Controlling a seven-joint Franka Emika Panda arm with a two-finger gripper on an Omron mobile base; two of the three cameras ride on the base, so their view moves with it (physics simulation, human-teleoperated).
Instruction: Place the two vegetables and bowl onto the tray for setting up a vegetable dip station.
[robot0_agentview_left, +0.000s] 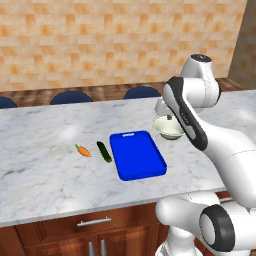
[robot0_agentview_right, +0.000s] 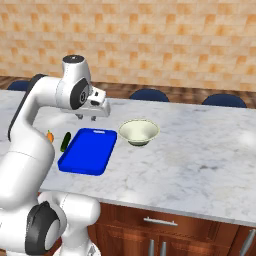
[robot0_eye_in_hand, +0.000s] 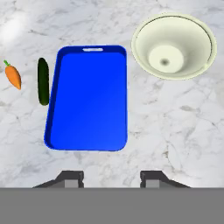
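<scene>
The blue tray (robot0_agentview_left: 137, 155) (robot0_agentview_right: 87, 150) (robot0_eye_in_hand: 87, 98) lies bare on the marble counter, its slot handle at the far end. To its left lie the dark green cucumber (robot0_agentview_left: 104, 151) (robot0_agentview_right: 65, 141) (robot0_eye_in_hand: 43, 81) and, further left, the small orange carrot (robot0_agentview_left: 84, 151) (robot0_agentview_right: 50, 136) (robot0_eye_in_hand: 13, 76). Right of the tray's far end stands the cream bowl (robot0_agentview_left: 167, 127) (robot0_agentview_right: 139, 131) (robot0_eye_in_hand: 174, 46), upright and empty. My gripper (robot0_agentview_right: 86, 117) (robot0_eye_in_hand: 111, 178) hangs high above the counter, pointing down over the tray's near side. Its fingers are apart with nothing between them.
The marble counter (robot0_agentview_left: 45, 165) stretches wide to both sides, with its front edge just below the tray. Dark blue stools (robot0_agentview_left: 71, 97) stand behind the far edge, before a tiled wall. Wooden drawers (robot0_agentview_right: 160, 220) run under the counter.
</scene>
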